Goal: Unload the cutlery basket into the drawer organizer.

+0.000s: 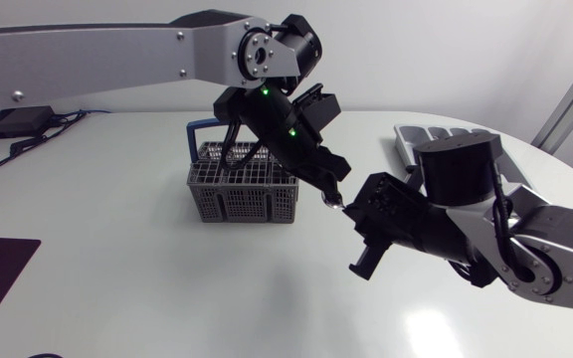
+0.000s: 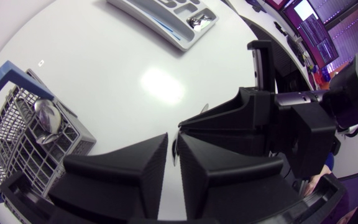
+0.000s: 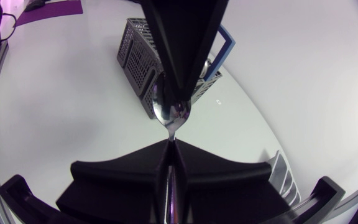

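The left claw (image 1: 332,191) and the right claw (image 1: 352,213) both pinch one spoon (image 3: 173,113) in the air over the desk (image 1: 167,288), just beside the basket (image 1: 242,191): left on the round end, right on the handle. A second spoon (image 2: 45,117) lies in the basket. The organizer (image 1: 406,139) sits past the right claw.

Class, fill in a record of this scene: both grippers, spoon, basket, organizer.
left gripper: shut on spoon bowl
right gripper: shut on spoon handle
spoon: held by both, beside the basket
basket: on table, second spoon inside
organizer: on table, beyond right arm
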Robot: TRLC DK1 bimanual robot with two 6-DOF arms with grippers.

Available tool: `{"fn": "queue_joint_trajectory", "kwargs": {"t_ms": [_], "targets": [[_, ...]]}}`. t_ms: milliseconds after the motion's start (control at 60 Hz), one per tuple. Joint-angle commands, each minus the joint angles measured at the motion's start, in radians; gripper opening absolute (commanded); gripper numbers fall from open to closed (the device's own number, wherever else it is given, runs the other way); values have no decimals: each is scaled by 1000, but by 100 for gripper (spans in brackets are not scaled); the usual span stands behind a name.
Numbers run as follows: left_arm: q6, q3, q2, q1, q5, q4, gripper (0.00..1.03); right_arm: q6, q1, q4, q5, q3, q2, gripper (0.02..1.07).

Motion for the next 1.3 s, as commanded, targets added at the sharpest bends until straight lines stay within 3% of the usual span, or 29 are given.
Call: {"fn": "queue_joint_trajectory", "kwargs": {"t_ms": [0, 133, 300, 717, 1067, 1283], "targets": [[-18, -7, -38, -6, 9, 7, 40, -7, -3, -10, -11, 10, 13, 8], [-32, 11, -47, -2, 9, 33, 63, -7, -3, -23, -27, 7, 12, 8], [-52, 37, -55, 17, 9, 72, 77, -25, -9, -56, -63, 10, 13, 8], [-35, 125, -56, 130, 1, 88, 84, -182, -239, -270, -324, 122, 62, 8], [128, 112, -60, 185, -23, 88, 92, -527, -460, -484, -427, 240, 207, 8], [274, 105, -61, 210, -62, 87, 92, -788, -636, -619, -424, 337, 326, 8]]}}
